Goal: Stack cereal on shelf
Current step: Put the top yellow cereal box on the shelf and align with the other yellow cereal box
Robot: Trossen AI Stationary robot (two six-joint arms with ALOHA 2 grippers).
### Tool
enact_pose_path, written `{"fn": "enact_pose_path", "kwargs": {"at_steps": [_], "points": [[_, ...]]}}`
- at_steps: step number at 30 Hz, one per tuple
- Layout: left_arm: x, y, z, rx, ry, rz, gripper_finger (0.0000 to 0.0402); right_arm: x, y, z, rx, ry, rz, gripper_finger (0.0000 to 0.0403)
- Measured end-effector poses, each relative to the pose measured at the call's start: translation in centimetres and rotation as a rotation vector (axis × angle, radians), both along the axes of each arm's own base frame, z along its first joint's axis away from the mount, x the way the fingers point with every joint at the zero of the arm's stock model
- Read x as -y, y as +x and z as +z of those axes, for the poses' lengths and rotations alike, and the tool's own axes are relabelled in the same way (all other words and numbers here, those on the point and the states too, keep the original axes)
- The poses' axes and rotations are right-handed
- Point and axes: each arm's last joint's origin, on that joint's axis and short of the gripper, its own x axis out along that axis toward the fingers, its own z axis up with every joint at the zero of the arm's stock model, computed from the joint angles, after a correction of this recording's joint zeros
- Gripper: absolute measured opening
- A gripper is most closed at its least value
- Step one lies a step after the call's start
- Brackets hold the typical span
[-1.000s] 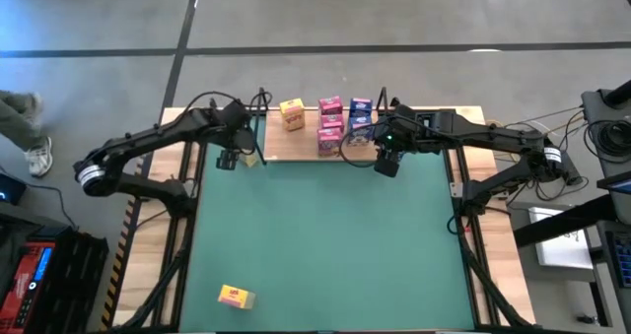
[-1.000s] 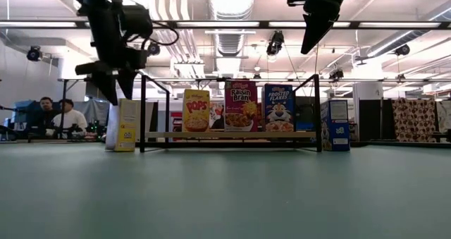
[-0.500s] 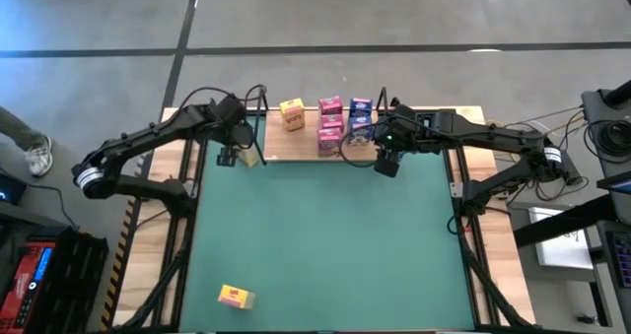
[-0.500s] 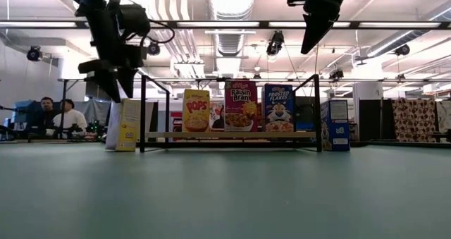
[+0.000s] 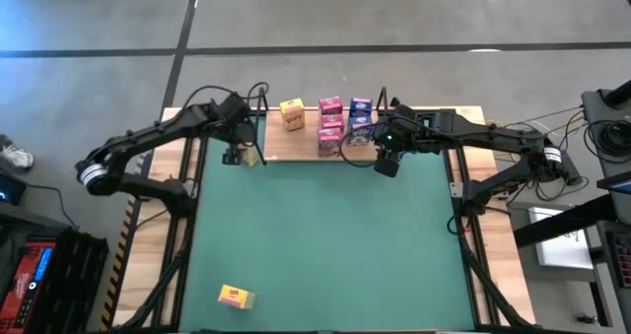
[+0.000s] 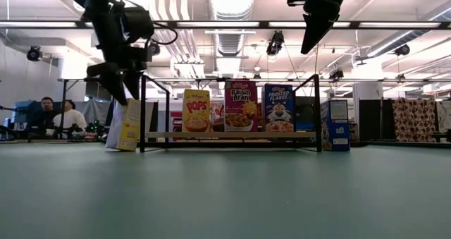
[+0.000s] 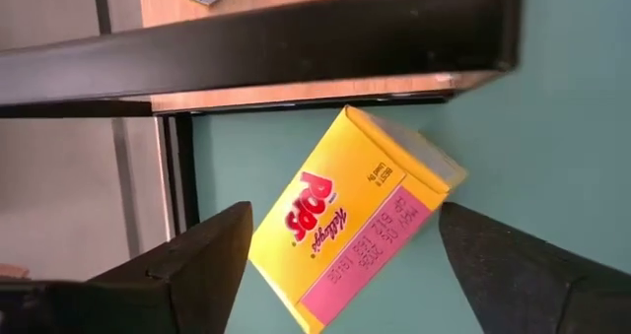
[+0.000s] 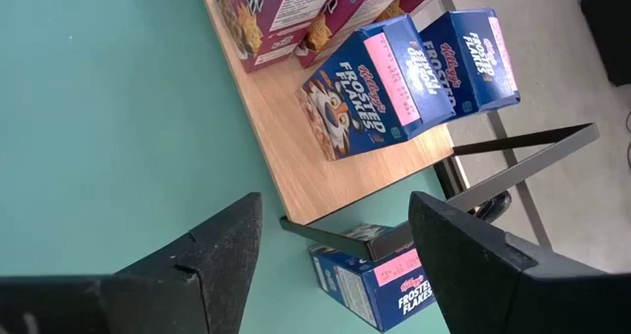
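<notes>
Boxes (image 5: 330,127) stand on the shelf (image 5: 296,149); one box (image 5: 236,296) lies well apart.

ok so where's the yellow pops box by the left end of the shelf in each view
High view: yellow Pops box on the green table just off the shelf's left end, under the left gripper.
Low view: box standing slightly tilted, left of the shelf's black upright.
Left wrist view: box centred between the open gripper's fingers.
Right wrist view: not in it.
Shared landmark: the shelf's left-end black upright.

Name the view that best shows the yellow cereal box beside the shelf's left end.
Left wrist view: the yellow cardboard Pops box sits mid-frame, label readable. The low view shows it tilted; the high view barely; the right wrist view not at all.
</notes>
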Motion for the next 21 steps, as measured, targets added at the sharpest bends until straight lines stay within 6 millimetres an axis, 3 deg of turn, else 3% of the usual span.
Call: {"fn": "enact_pose_path", "kwargs": {"at_steps": [12,21], "points": [[-0.8,0.7,-1.4,-0.020,-0.043,0.061,0.0328,0.0,0.0,0.0,0.000,-0.001,0.001,0.0244],[0.3,-0.1,-0.8,0.040,-0.155,0.176,0.0328,0.0,0.0,0.0,0.000,-0.001,0.001,0.0244]]}}
